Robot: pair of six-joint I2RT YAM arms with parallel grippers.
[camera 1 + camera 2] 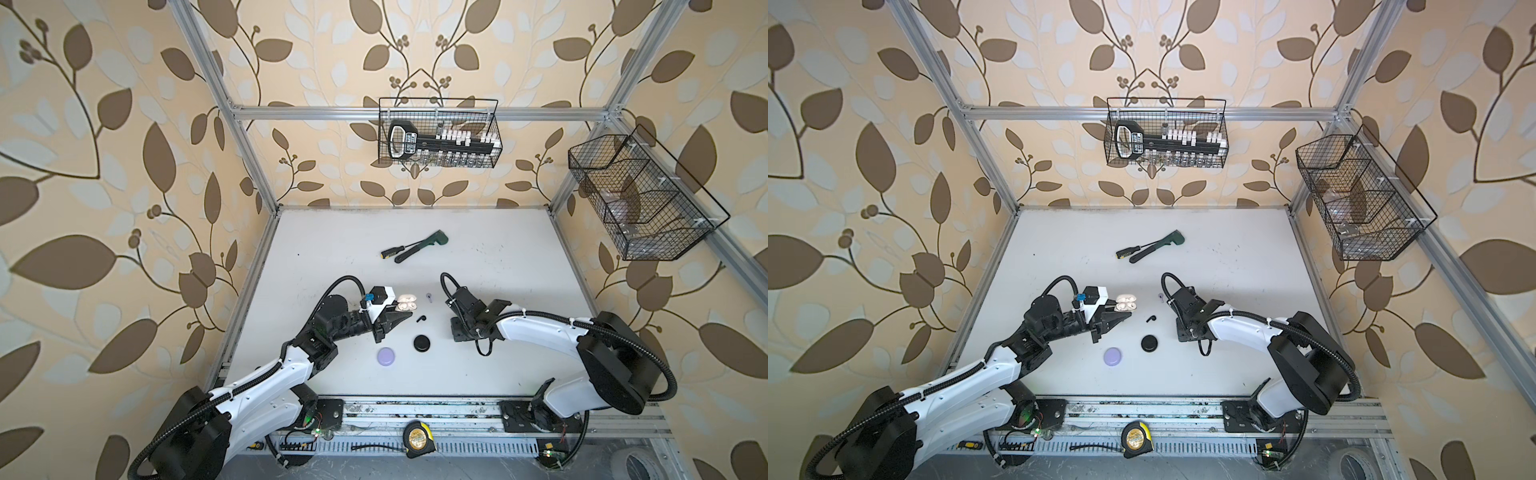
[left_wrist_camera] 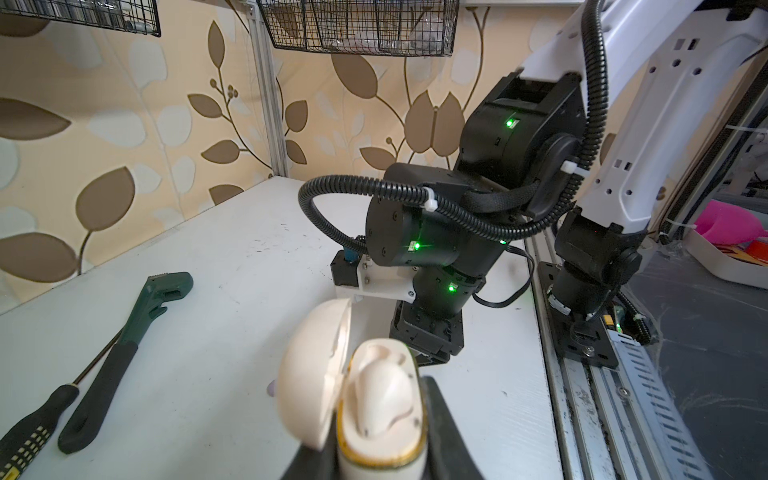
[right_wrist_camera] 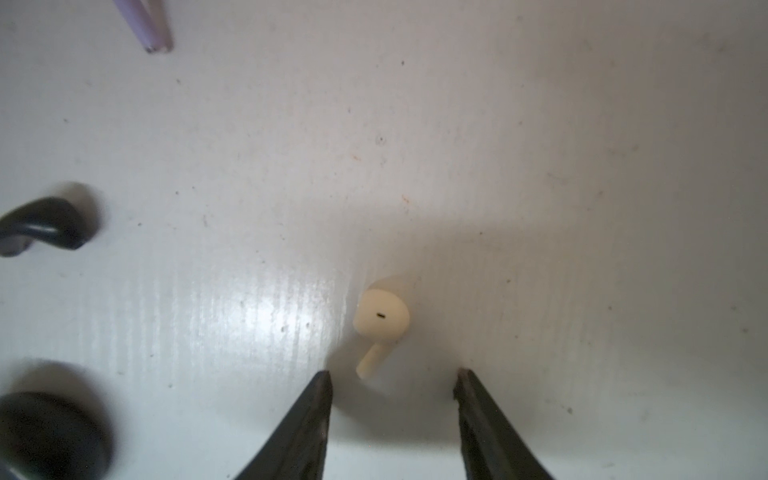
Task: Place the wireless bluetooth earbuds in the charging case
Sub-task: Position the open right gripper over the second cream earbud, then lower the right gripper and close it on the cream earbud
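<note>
My left gripper (image 2: 382, 451) is shut on a cream charging case (image 2: 374, 415). The case's lid (image 2: 309, 374) stands open, and one cream earbud (image 2: 384, 384) sits inside it. In the top right view the case (image 1: 405, 303) is left of centre. My right gripper (image 3: 392, 378) hangs open over the table, and a cream earbud (image 3: 380, 322) lies just beyond its fingertips, touching neither. A black earbud (image 1: 420, 319) (image 3: 45, 224) and a lilac earbud (image 1: 429, 296) (image 3: 147, 25) lie loose between the arms. The right wrist hides the right fingers in both top views.
A shut black case (image 1: 423, 343) and a shut lilac case (image 1: 386, 356) lie near the left gripper. A screwdriver (image 1: 392, 252) and a green-headed wrench (image 1: 422, 245) lie farther back. Wire baskets (image 1: 438, 133) hang on the walls. A tape measure (image 1: 417, 438) sits on the front rail.
</note>
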